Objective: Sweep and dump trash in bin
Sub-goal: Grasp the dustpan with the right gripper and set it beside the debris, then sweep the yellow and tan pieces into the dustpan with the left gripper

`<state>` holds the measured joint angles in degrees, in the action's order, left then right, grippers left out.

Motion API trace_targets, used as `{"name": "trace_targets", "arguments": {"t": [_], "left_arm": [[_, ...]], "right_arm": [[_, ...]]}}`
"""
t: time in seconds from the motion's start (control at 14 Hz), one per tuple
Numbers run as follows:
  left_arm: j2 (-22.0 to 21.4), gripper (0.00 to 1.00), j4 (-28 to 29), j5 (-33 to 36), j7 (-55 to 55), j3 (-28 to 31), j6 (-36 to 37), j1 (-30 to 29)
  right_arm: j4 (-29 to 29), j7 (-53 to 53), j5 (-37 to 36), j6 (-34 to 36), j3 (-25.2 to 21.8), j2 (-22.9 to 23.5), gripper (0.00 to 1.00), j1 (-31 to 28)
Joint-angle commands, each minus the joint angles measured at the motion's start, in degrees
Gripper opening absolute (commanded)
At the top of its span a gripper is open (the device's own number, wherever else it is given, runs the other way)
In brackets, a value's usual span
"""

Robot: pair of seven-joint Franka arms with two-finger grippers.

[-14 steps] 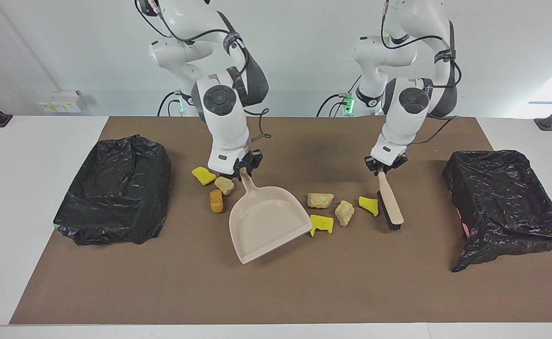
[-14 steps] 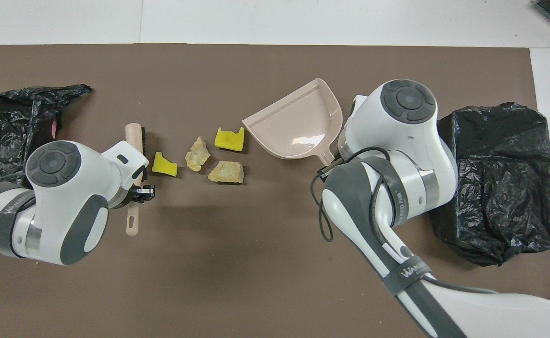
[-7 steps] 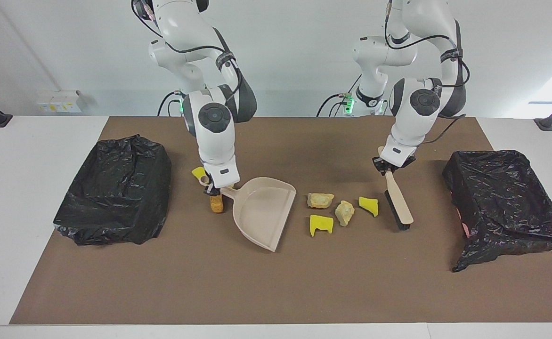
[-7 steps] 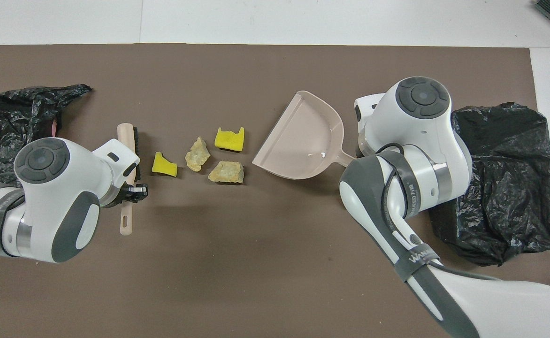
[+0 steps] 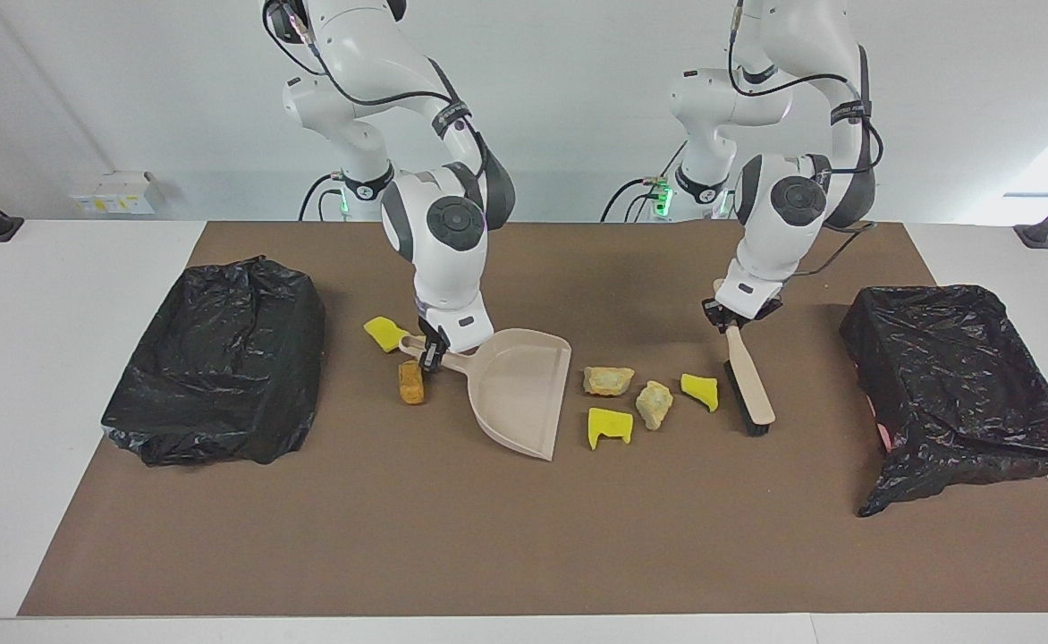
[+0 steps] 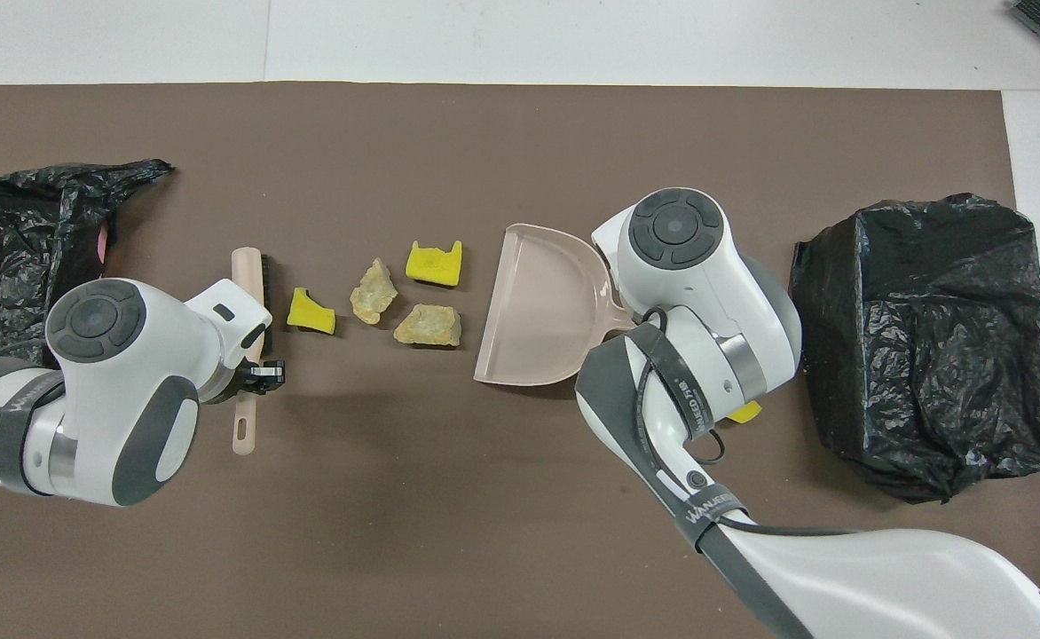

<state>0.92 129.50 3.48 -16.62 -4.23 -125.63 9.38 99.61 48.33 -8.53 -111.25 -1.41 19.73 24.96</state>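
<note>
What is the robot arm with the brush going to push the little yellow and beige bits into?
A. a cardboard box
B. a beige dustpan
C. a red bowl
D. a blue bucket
B: the beige dustpan, held by the right end effector, has its open mouth turned toward four scraps lying between it and the brush in the left end effector.

The right end effector (image 5: pixel 432 353) has swung the dustpan (image 5: pixel 519 394) round, its mouth now facing the scraps (image 5: pixel 638 401).

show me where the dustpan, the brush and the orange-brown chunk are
dustpan (image 5: pixel 519 394): facing view, on the inner floor of its pan.
brush (image 5: pixel 750 385): facing view, on its pale wooden back.
orange-brown chunk (image 5: pixel 411 383): facing view, on its middle.
</note>
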Motion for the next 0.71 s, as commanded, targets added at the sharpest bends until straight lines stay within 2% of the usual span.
{"name": "trace_targets", "arguments": {"t": [0.0,0.21,0.36,0.64], "left_arm": [[0.58,0.0,0.58,-3.38,1.23,-0.16,-3.56,1.33],[0.66,0.0,0.58,-5.33,1.23,-0.25,-3.92,4.76],[2.94,0.0,-0.2,-7.26,1.23,-0.16,-6.45,7.48],[2.95,0.0,-0.56,-9.28,1.32,-0.42,-6.73,13.1]], "right_arm": [[-0.03,-0.16,-0.08,-0.64,0.18,-0.21,0.0,0.61],[-0.03,-4.2,2.37,-0.9,0.18,-0.21,0.0,0.62],[-0.03,-5.17,2.55,-0.99,0.18,-0.21,0.0,0.62],[0.15,-5.18,2.64,-1.43,0.18,-0.21,0.0,0.62]]}}
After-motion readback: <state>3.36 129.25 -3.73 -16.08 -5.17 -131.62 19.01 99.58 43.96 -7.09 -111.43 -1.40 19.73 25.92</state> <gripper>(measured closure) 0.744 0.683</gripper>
